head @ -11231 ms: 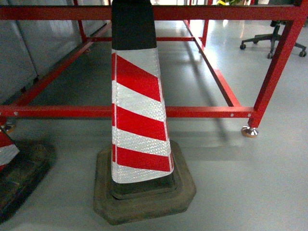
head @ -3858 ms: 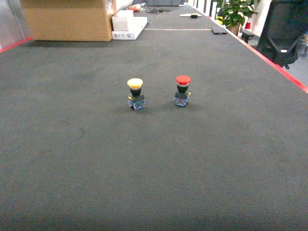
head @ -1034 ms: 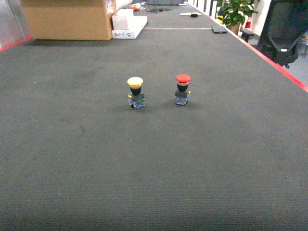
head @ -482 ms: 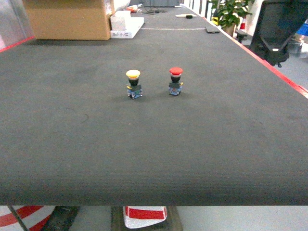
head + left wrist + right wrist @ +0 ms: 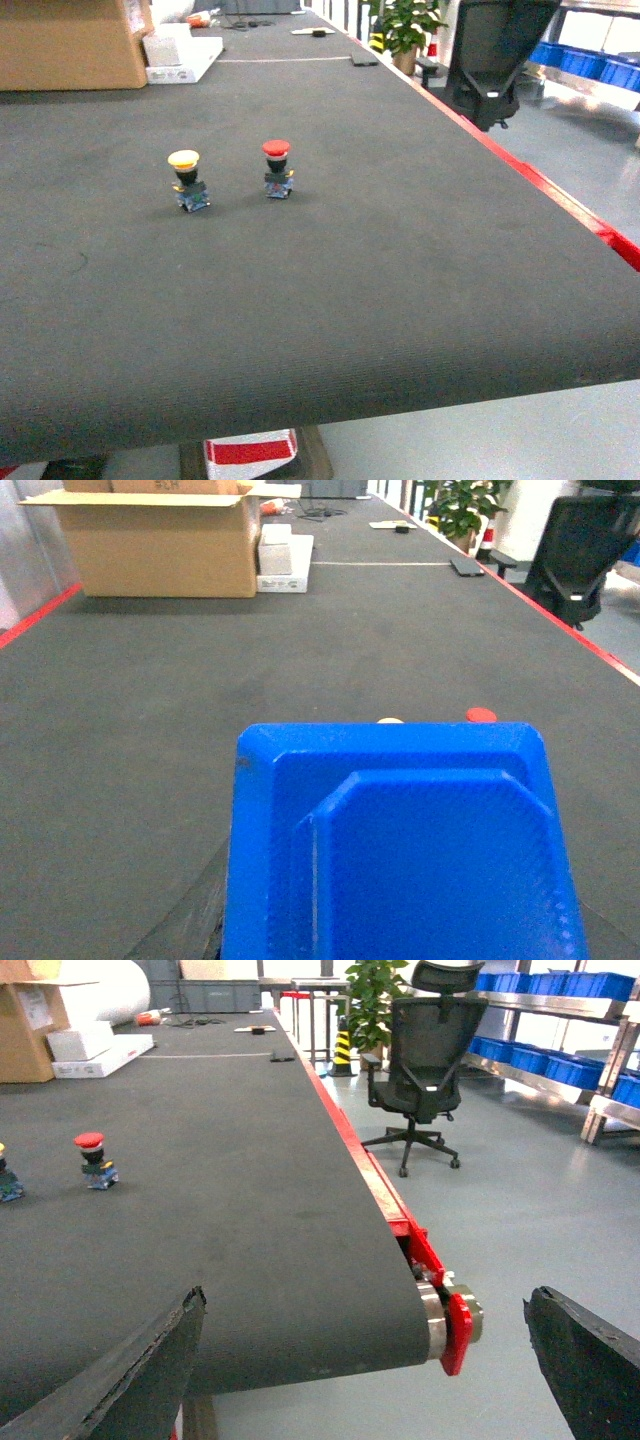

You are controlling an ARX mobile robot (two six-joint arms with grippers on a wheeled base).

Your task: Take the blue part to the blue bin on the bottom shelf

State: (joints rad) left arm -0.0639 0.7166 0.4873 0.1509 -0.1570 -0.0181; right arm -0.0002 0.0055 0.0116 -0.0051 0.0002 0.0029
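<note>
Filling the left wrist view, a ribbed blue plastic part (image 5: 400,850), grip on it unclear; right gripper (image 5: 365,1355) spread wide, empty

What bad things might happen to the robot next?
1. The blue part fills most of the left wrist view. The yellow button and red button on the belt are nearly hidden behind it, so it might knock them.
2. The office chair stands on the floor between the belt and the shelves of blue bins. The base might bump it.
</note>
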